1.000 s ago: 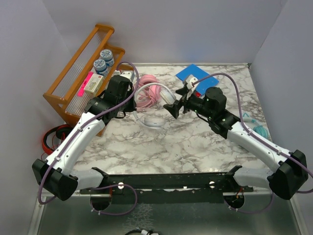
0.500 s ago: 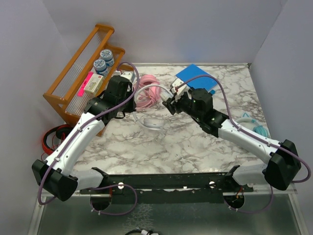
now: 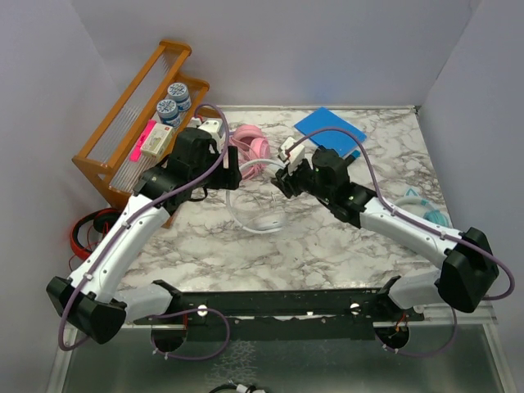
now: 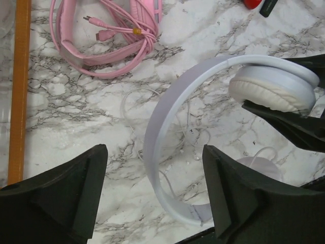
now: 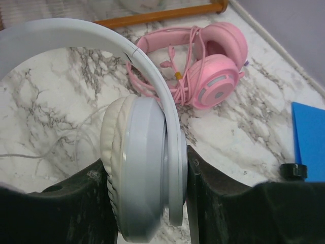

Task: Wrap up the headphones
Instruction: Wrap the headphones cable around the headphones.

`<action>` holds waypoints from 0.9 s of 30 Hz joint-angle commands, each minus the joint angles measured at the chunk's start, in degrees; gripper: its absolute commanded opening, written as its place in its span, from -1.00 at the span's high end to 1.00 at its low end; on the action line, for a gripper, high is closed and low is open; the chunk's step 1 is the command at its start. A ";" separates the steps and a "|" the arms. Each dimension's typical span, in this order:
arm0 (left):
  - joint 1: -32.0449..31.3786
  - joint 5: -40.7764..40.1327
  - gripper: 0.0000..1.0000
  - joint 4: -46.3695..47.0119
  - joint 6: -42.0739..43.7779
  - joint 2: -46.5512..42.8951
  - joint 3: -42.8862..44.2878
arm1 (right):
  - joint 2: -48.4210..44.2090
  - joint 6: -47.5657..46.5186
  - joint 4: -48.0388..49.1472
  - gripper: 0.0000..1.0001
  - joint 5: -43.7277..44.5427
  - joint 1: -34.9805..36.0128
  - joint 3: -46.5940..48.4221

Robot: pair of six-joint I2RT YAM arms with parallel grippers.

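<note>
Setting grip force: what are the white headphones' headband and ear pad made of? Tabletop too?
The white headphones: headband looks like smooth matte hard plastic, with a seam. Ear pad looks like soft cream leatherette, faintly wrinkled. Tabletop: marble pattern, grey veins; stone or laminate, cannot tell.

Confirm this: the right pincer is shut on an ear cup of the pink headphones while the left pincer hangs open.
Not quite. The right pincer is shut on an ear cup of the white headphones, as the right wrist view shows. The pink headphones lie apart, beyond it. The left pincer does hang open.
</note>
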 commanded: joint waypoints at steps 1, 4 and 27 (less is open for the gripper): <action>-0.08 2.02 -0.79 0.18 4.30 -1.80 0.84 | 1.53 2.22 -1.91 0.43 -6.36 0.26 3.28; -0.08 -0.31 -0.98 -0.62 4.96 -2.67 0.93 | 2.85 2.93 -2.83 0.43 -8.62 0.15 4.86; -0.21 -1.47 -0.48 -2.57 -7.23 -1.70 -9.21 | 6.80 6.49 -1.16 0.51 -4.98 -0.55 8.92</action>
